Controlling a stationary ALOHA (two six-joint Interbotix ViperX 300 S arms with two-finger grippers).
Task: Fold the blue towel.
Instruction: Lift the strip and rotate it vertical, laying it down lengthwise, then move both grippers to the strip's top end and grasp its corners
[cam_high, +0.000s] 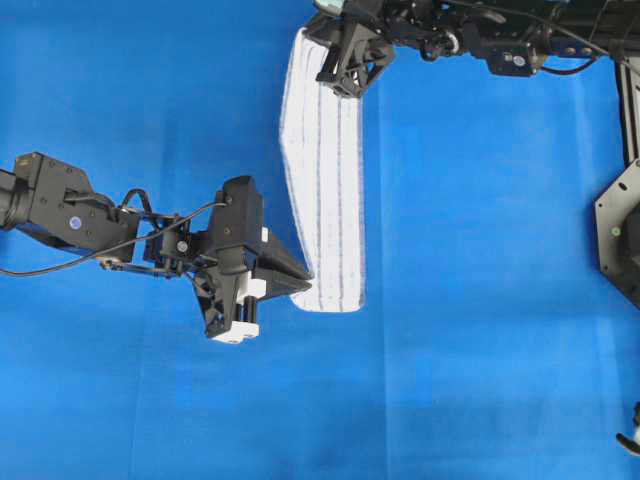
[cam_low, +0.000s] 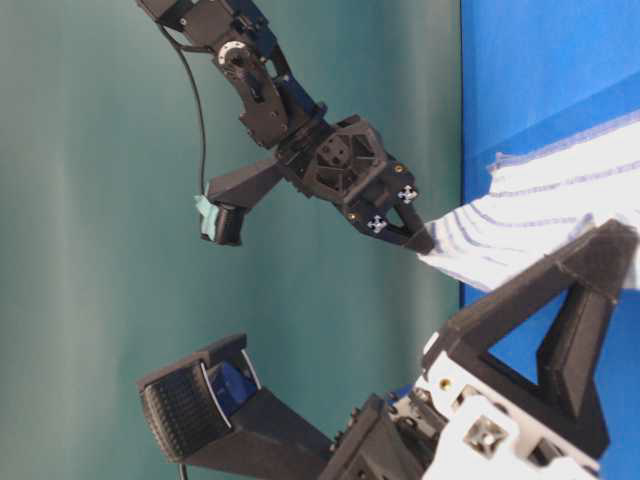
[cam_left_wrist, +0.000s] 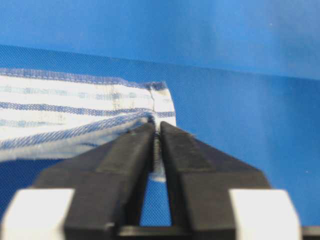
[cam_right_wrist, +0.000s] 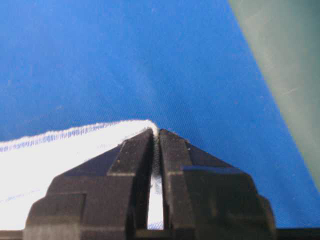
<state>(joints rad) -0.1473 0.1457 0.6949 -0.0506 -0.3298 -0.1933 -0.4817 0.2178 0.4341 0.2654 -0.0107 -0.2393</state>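
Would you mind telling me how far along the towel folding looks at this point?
Done: the blue-striped white towel lies as a long narrow strip, so at least one fold looks made. In hand: the left gripper and right gripper each pinch a corner at opposite ends. Left: bringing the ends together, then letting go.

Blue-covered table (cam_high: 480, 350), folded blue-striped white towel (cam_high: 325, 180) lying lengthwise on it
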